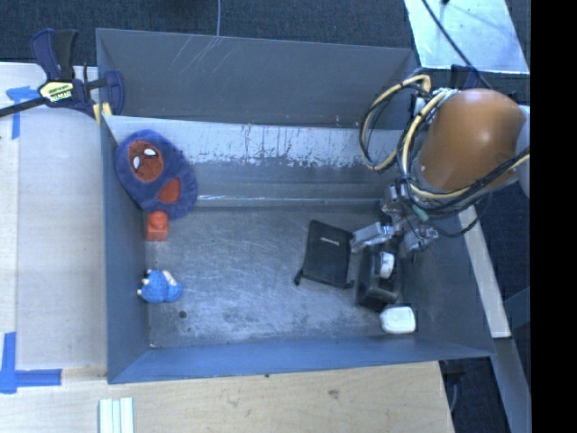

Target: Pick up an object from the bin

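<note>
My gripper (382,276) hangs low over the right part of the bin floor, under the arm's orange cover. Just to its left lies a flat black rectangular box (325,253), slightly tilted, its right edge close to the gripper. A small white rounded block (398,319) rests just below the gripper, near the bin's front wall. Whether the gripper touches either of them I cannot tell.
At the far left, a blue plush with a red spider-mask face (151,171) leans in the back corner. A small orange block (157,225) sits under it, and a small blue toy (160,288) lies further forward. The bin's right wall is close to the arm.
</note>
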You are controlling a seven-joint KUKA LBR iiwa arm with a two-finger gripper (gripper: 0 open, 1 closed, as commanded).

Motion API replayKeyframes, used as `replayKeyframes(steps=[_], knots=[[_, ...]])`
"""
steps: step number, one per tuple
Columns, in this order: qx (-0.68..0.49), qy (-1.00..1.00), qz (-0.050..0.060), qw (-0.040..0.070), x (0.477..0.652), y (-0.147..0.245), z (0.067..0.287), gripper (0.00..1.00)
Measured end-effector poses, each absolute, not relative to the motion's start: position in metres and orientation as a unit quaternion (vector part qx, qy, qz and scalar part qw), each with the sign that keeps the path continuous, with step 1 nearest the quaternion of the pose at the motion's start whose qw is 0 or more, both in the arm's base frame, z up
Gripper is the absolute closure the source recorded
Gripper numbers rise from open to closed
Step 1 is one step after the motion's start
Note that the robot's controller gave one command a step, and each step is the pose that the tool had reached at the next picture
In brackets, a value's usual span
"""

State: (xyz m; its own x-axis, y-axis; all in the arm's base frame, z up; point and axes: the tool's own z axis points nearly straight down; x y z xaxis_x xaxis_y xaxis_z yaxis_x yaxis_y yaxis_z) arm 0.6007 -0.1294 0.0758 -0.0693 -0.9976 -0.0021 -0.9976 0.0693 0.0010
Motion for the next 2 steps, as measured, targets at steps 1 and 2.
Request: replayKeyframes(steps=[1, 2], knots=[[-0.681, 0.732, 0.003, 0.001, 0.601, -0.1284, 0.0769, 0.0], [-0.681, 0.732, 0.005, 0.007, 0.6028, -0.1222, 0.0774, 1.0]])
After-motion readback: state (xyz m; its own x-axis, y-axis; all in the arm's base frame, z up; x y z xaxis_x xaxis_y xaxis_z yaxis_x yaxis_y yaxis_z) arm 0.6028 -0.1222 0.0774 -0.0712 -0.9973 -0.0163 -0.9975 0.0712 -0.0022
